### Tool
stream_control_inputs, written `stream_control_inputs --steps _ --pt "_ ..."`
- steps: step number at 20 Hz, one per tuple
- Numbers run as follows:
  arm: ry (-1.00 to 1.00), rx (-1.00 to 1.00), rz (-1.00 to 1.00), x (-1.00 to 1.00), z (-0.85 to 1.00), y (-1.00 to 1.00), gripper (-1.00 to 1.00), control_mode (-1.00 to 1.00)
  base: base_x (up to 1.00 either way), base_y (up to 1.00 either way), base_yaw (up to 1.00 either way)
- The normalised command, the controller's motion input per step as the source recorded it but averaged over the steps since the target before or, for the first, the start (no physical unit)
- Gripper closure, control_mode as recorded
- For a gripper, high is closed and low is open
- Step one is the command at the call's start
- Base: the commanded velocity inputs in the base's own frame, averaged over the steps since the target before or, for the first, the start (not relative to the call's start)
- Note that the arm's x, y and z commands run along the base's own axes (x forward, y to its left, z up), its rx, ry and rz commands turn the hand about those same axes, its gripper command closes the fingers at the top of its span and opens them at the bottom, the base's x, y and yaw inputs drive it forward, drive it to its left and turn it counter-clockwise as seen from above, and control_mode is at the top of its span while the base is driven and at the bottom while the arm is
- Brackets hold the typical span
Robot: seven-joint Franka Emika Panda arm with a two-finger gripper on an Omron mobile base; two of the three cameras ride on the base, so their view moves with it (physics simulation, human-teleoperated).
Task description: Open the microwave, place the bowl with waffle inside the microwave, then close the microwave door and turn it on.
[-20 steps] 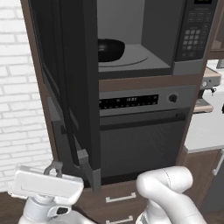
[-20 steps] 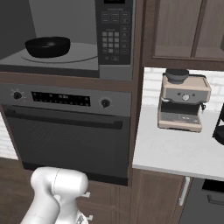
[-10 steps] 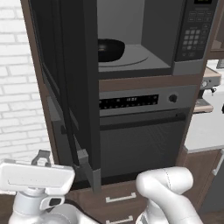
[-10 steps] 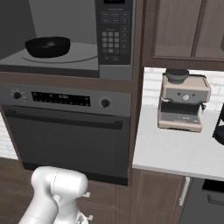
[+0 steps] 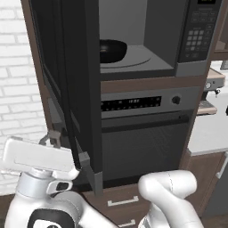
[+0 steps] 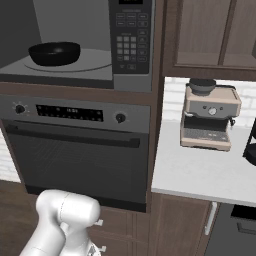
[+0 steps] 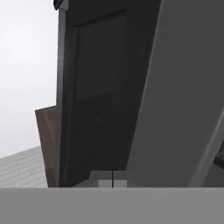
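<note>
Flat even rendered light, soft low-resolution blur, faint shadows, no glare

No legible text anywhere. Keypad on microwave (image 6: 131, 42), right of its cavity: white marks, too blurred to read. Display strip on oven (image 6: 70, 113) below microwave: light chars, unreadable. Coffee machine (image 6: 208, 120) right of microwave: no label made out.

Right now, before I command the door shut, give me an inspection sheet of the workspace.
Surface: turntable grey, bowl on it.
Job's things: microwave open; microwave door swung out to the left; bowl inside on the left; waffle cannot be made out.
Clutter: coffee machine on the white counter.
Grippers: gripper low, left of the door; fingers' state unclear.
Cables: nothing seen.
Surroundings: oven below, brick wall, wooden cabinets.
</note>
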Motion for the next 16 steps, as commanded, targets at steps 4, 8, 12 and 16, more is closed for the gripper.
stream_control_inputs --steps 4,8,12,16 --pt "0.0 0.21 0.0 -0.06 0.79 -0.47 1.0 -1.0 0.0 0.0 0.0" --pt "0.0 0.27 0.0 -0.1 0.76 -0.77 1.0 -1.0 0.0 0.0 0.0" --pt "0.02 0.37 0.0 -0.12 0.67 -1.0 1.0 -1.0 0.0 0.0 0.0" --pt "0.2 0.39 0.03 -0.03 0.55 -1.0 1.0 -1.0 0.0 0.0 0.0"
